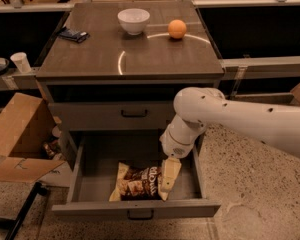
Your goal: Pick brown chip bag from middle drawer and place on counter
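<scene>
My feed is dim and warm-tinted, with everything leaning brown-orange. Light comes from above: the white arm (pixel 240 116) is the brightest thing I get, its top lit and its underside shaded. The glossy counter (pixel 90 59) gives back a pale sheen, and a curved line glows bright on it. Under its lip the recess is nearly black. The drawer (pixel 90 210) lies in soft shadow. The gripper (pixel 170 176) hangs low inside it at the right end of the bag (pixel 135 184), pale against the gloom. The spaces on either side of the counter go to black.
</scene>
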Available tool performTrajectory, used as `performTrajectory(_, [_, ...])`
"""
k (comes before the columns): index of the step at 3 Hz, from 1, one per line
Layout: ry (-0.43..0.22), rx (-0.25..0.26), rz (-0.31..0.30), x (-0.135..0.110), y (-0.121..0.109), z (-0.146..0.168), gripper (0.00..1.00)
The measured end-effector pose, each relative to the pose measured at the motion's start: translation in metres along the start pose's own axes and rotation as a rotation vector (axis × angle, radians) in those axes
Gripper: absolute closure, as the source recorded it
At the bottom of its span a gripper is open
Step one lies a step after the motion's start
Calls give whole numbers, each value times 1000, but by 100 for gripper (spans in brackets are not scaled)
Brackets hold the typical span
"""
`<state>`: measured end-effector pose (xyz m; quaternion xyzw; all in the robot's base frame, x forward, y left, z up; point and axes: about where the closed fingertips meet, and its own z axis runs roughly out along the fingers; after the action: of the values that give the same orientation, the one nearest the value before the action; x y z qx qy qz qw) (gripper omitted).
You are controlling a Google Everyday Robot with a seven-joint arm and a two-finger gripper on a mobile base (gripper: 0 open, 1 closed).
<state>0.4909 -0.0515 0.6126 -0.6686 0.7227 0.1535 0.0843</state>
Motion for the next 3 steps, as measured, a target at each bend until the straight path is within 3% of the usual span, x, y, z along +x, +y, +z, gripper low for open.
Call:
performTrajectory(1, [1,-42,3,-8,-7,47,0])
performTrajectory(3, [20,-51,69,2,-38,127,0])
